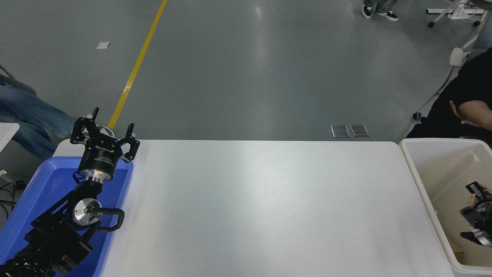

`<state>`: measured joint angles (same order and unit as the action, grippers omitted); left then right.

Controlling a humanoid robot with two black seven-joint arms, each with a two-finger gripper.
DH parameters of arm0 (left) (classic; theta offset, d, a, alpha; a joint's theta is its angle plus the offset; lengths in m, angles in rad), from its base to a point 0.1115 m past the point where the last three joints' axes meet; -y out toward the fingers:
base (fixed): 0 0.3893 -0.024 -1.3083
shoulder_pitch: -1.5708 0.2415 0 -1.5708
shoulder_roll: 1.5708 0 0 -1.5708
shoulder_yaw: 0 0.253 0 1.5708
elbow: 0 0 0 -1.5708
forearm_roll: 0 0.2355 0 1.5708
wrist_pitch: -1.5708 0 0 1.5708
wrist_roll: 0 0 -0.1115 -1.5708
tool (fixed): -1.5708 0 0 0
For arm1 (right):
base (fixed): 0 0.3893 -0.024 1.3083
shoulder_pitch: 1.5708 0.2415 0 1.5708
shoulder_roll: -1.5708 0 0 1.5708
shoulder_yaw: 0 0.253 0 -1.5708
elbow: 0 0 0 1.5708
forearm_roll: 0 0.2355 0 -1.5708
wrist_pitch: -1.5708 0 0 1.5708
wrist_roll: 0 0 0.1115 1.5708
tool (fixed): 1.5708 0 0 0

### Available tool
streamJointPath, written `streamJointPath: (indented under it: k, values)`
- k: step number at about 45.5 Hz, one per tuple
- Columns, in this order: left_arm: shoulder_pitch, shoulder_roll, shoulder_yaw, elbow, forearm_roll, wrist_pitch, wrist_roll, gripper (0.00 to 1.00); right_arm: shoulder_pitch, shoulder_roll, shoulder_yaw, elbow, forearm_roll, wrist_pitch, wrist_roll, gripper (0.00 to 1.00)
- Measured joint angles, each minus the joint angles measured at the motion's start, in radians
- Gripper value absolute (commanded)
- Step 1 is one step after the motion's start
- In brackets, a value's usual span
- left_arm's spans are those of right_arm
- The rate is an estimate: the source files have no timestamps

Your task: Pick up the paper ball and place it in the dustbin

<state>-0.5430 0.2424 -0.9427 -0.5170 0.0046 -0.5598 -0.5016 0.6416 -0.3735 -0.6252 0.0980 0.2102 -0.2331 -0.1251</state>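
Paper ball [487,189] shows as a tan scrap beside the right gripper [476,215] inside the dustbin [423,181] (finger state unclear). Left gripper [103,132] hovers over the blue tray [34,200], fingers apart.

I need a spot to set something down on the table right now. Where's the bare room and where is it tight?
The white table is bare between the blue tray at its left end and the dustbin at its right. It is crowded at the left, where the left gripper hangs over the tray, and inside the dustbin, where the right gripper sits.
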Motion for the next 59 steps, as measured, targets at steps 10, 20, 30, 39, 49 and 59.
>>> streamJointPath:
  k: [10, 20, 30, 39, 49, 59]
  values:
    - [0.000, 0.000, -0.001, 0.000, 0.000, 0.000, 0.000, 0.98, -0.007, 0.006, 0.009, -0.001, 0.000, -0.008, 0.000, 0.77]
    - [0.000, 0.000, 0.000, 0.000, 0.000, 0.000, 0.000, 0.98, -0.007, 0.014, 0.012, -0.001, 0.000, -0.038, -0.001, 1.00]
    - [0.000, 0.000, -0.001, 0.000, 0.000, 0.000, 0.000, 0.98, 0.018, 0.013, 0.007, 0.005, -0.001, -0.049, -0.001, 1.00]
    - [0.000, 0.000, 0.000, 0.000, 0.000, 0.000, 0.000, 0.98, 0.122, -0.012, -0.028, 0.040, -0.011, -0.047, -0.001, 1.00]
    - [-0.001, 0.000, 0.002, -0.001, 0.000, 0.000, 0.001, 0.98, 0.385, -0.038, -0.237, 0.218, -0.017, -0.044, -0.001, 1.00]
    - [-0.002, 0.000, 0.002, -0.001, 0.000, 0.000, 0.002, 0.98, 0.707, -0.024, -0.414, 0.457, -0.021, 0.019, -0.002, 1.00]
